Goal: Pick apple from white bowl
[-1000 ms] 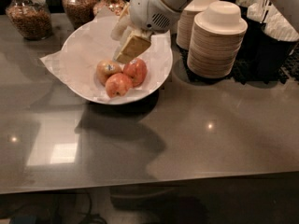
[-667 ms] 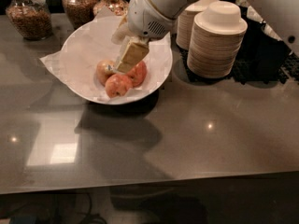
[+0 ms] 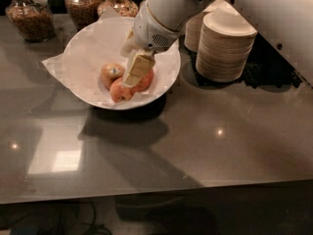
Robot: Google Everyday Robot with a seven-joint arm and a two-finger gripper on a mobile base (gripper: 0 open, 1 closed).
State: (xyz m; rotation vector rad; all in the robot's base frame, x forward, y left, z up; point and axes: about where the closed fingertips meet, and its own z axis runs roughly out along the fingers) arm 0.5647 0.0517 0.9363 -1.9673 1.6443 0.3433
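Note:
The white bowl [image 3: 88,48] is wide, round and lined with crinkled white paper. It stands on the grey counter at the back left. Three reddish apples lie in its bottom: one with a sticker on the left [image 3: 111,74], one in front [image 3: 120,92], one on the right [image 3: 145,81]. My gripper [image 3: 135,71] comes down from the white arm at upper right into the bowl. Its beige fingers [image 3: 138,68] point down over the front and right apples, touching or just above them.
Two stacks of small beige disposable bowls [image 3: 226,45] stand right of the white bowl. Glass jars of snacks [image 3: 33,16] line the back left edge. The counter's front edge [image 3: 156,192] runs along the bottom.
The gripper has come lower into the bowl, from above the apples to right on them. The apples have not visibly moved.

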